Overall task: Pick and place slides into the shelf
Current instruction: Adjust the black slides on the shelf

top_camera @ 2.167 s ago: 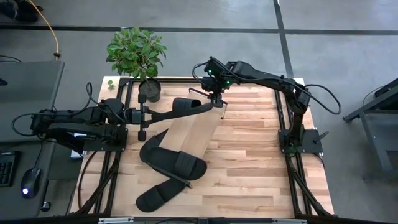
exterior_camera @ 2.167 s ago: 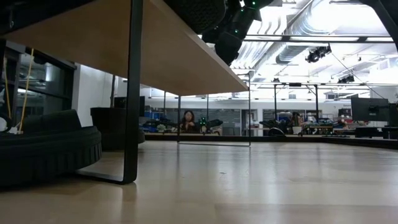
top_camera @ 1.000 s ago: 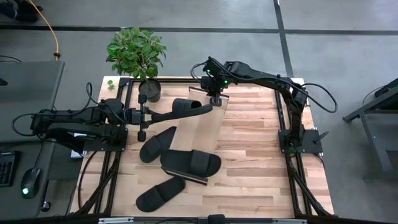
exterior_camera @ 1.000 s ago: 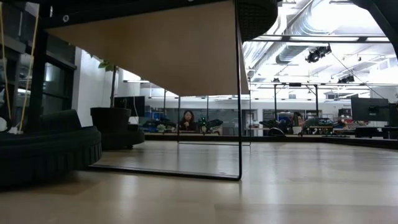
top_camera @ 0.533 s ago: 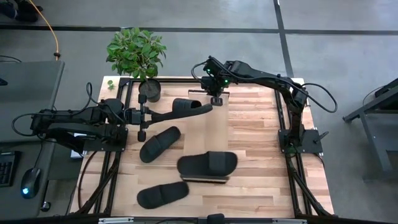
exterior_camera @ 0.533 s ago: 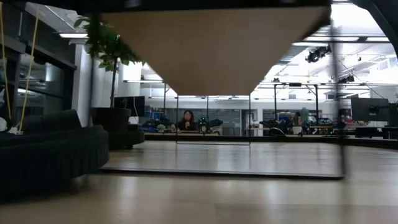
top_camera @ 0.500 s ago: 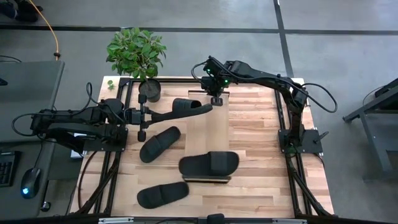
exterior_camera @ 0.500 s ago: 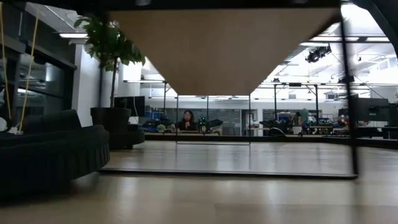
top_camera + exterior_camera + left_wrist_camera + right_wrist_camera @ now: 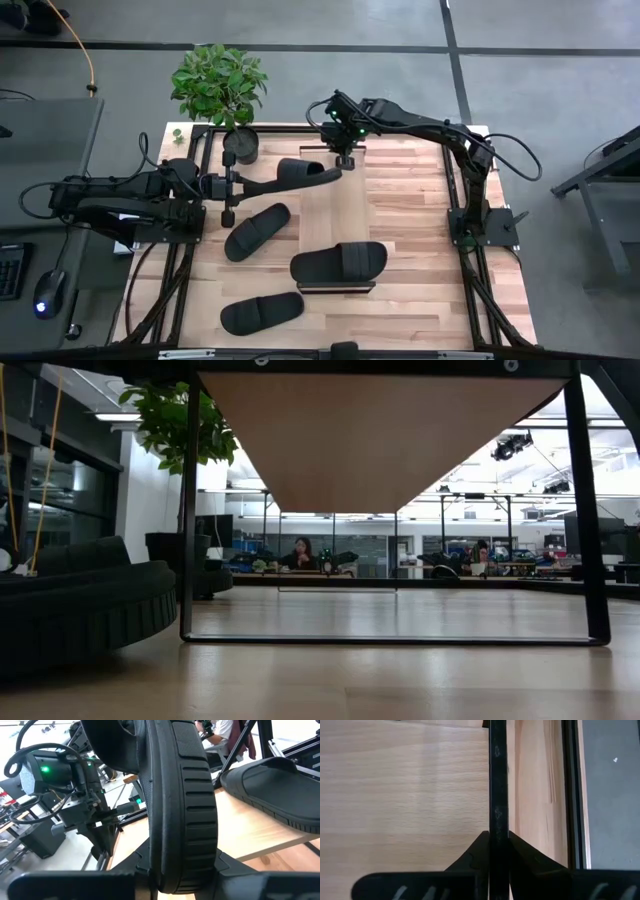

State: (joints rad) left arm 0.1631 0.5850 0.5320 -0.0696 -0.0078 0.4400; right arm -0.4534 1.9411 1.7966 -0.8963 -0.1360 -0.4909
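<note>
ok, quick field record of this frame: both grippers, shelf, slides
left gripper: shut on a slide, held above the table
right gripper: shut on the shelf's dark frame bar, far end
shelf: standing lengthwise down the table's middle
slide on shelf: lying across the near end
slides on table: two, one left of the shelf, one at the near edge

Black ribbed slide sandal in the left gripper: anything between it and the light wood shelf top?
Nothing visible: the left gripper holds the black slide sandal over the wood-topped shelf, bare there; right gripper clamps its frame.
</note>
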